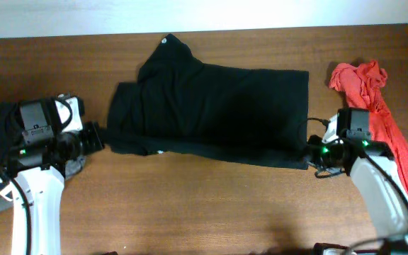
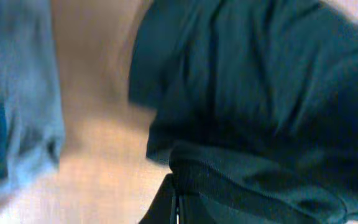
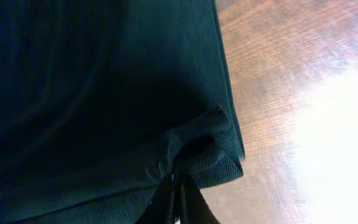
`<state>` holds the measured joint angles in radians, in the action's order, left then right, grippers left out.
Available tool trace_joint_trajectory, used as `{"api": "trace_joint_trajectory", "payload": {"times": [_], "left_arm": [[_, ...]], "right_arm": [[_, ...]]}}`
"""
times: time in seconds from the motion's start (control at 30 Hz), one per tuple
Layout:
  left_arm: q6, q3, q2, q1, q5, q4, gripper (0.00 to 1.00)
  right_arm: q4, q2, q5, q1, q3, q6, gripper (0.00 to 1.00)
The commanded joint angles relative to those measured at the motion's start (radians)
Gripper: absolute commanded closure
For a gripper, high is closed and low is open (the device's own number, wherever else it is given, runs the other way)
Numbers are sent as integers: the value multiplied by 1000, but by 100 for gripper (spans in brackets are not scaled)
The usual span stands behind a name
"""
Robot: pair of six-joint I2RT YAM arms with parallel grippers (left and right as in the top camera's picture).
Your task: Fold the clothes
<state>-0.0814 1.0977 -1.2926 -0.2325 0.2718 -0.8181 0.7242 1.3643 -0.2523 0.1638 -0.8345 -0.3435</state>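
We see left hand [image 1: 99,137] clamped on black garment [image 1: 211,113] edge, right hand [image 1: 309,150] clamped on its corner; garment spread on bench [image 1: 190,205] between them.

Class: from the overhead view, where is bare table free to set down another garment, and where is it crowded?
Freest: the near table strip in front of the black garment. Smaller: back left, beyond the left gripper. Crowded: right side, red garment beside the right gripper.

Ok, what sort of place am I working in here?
Probably a lab or test bench for folding laundry: a wooden table, a black garment spread across it, and a red garment lying at the side.
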Motion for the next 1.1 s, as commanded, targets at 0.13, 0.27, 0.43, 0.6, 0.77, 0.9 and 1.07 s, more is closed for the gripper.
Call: {"api": "trace_joint_trajectory", "payload": {"times": [0.13,0.27,0.43,0.6,0.77,0.9,1.07], "left_arm": [[76,18,-49,9,89,223,99],[86,18,-121,46,86,272,99],[87,18,-220,67,73,320,99],[87,18,-290,66,73,394,99],[87,18,-325,75,68,468,99],[87,18,-357,95,68,498,100],[87,18,-408,126,62,566,79]], "right_arm": [[-174,145,-11,1,-14,-13,96],[-282,185,-34,1,-14,-13,96],[-385,188,-43,1,-14,-13,96],[-461,192,-38,1,-14,-13,96],[-498,202,-2,1,-14,-13,95],[-515,221,-2,1,-14,-13,95],[-520,252,1,1,-14,-13,96]]}}
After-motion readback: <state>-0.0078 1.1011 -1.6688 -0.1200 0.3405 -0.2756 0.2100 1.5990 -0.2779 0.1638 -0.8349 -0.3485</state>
